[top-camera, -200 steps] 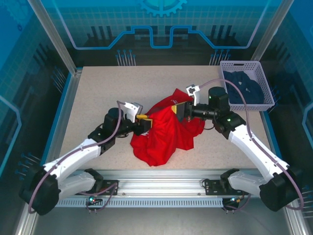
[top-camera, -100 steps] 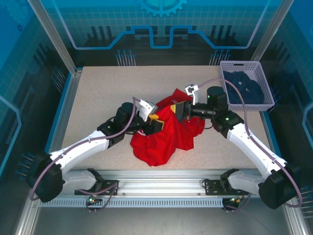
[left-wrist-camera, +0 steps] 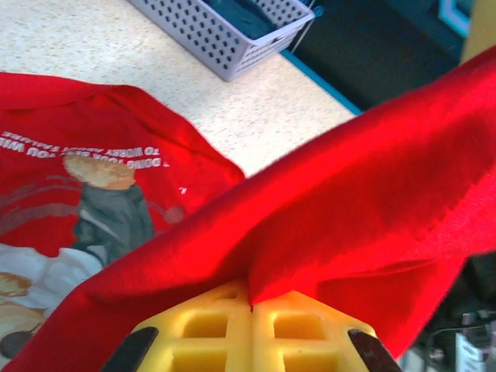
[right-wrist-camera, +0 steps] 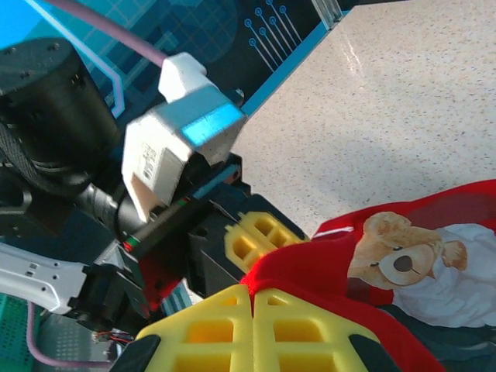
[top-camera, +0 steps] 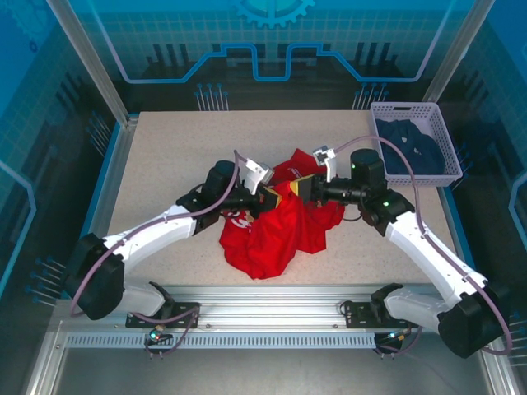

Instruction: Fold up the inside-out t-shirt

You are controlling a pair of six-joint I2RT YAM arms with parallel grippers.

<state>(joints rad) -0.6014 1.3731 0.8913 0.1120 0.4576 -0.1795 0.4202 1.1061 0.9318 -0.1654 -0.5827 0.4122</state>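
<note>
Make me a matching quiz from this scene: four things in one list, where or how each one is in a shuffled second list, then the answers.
Things:
1. red t-shirt
2. white lattice basket
3. navy garment
4. left gripper

Place or state:
A. far right corner of the table
B. inside the basket
C. jaws shut on a fold of red cloth
D. bunched up mid-table

Pairs: 1-D, 2-A, 3-B, 4-C
</note>
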